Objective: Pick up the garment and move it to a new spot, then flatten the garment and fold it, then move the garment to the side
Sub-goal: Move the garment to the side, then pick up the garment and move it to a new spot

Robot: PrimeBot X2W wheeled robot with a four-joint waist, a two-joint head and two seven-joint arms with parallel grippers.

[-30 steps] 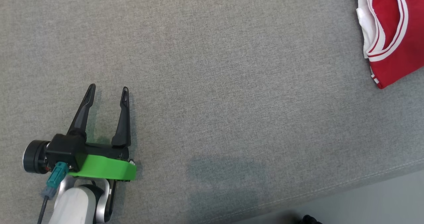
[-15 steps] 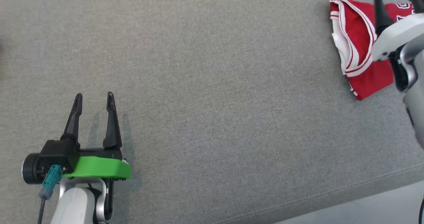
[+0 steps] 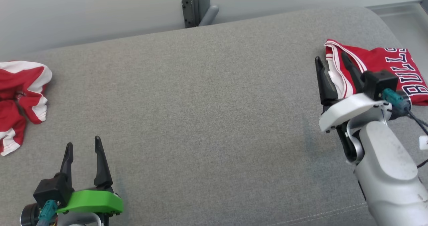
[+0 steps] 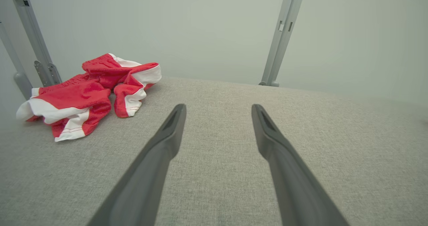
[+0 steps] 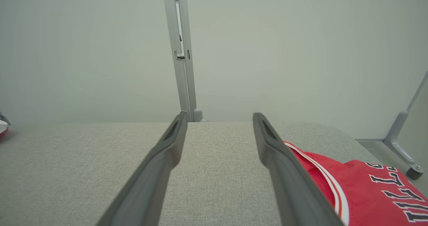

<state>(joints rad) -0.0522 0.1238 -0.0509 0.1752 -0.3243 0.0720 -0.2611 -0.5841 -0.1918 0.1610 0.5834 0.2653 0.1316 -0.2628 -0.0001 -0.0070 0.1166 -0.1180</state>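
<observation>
we see our left gripper (image 3: 83, 141) at the lower left of the head view, its two dark fingers spread apart with nothing between them, above bare grey fabric. in the left wrist view the same fingers frame an empty stretch of the grey cushion (image 3: 214, 102).

our right gripper (image 3: 330, 56) sits at the right of the head view, fingers also apart and holding nothing. one finger lies over bare cushion. the other crosses the white-striped edge of the folded red jersey (image 3: 384, 62); we cannot tell whether it touches the cloth.

that jersey lies flat at the upper right of the head view, near the cushion's rounded corner, with the dark letters "bulls" along its right part. in the right wrist view it fills the lower right corner, partly behind the right finger.

a crumpled red-and-white garment (image 3: 20, 99) lies at the far left edge of the head view, well apart from the jersey. in the left wrist view it is at the upper left, beyond the left finger.

a grey metal post (image 3: 194, 5) stands behind the cushion at top centre, against a pale wall.
</observation>
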